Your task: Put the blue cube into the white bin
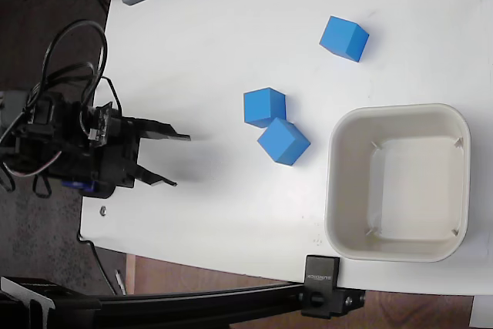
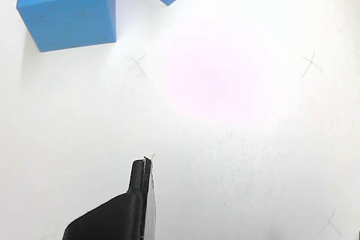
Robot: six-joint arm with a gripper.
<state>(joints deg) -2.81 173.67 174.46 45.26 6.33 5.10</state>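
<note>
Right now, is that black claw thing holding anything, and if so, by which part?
Nothing is held. The black two-finger gripper is open over bare white table, well apart from the three small bright-blue cubes.

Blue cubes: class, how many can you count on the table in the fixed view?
3. One blue cube sits apart near the top; two blue cubes touch at the centre, left of the white bin.

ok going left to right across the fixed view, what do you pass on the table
gripper → two touching blue cubes, one slightly further right → separate blue cube → white bin.
</note>
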